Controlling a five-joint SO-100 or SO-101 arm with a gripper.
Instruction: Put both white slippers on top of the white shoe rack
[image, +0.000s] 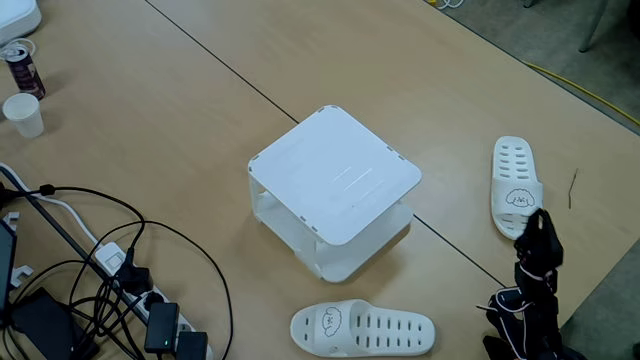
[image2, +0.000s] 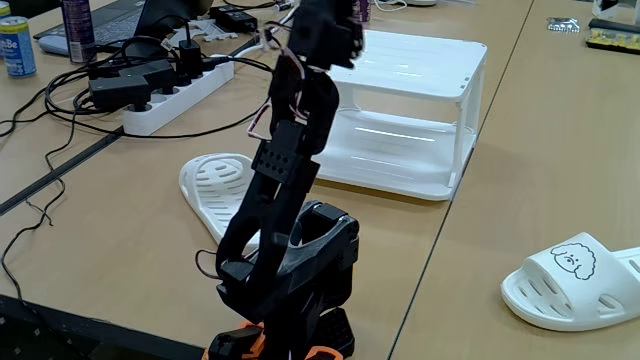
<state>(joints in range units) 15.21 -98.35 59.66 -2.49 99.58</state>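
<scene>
The white shoe rack (image: 335, 180) stands in the middle of the wooden table, its flat top bare; it also shows behind the arm (image2: 410, 70). One white slipper (image: 516, 185) lies to the rack's right, cartoon face towards the arm, and sits at the lower right in the other fixed view (image2: 572, 282). The second white slipper (image: 362, 330) lies in front of the rack; the arm partly hides it (image2: 212, 182). My black gripper (image: 541, 228) is raised just beside the right slipper's end and holds nothing. It reaches the top edge (image2: 338, 28) of the other fixed view, and its jaws are too dark to read.
A tangle of black cables (image: 90, 250) and a power strip (image2: 175, 95) fill the table's left side. A can (image: 22, 66) and a white cup (image: 24, 114) stand at the far left. The table edge (image: 600, 285) runs close by the arm's base.
</scene>
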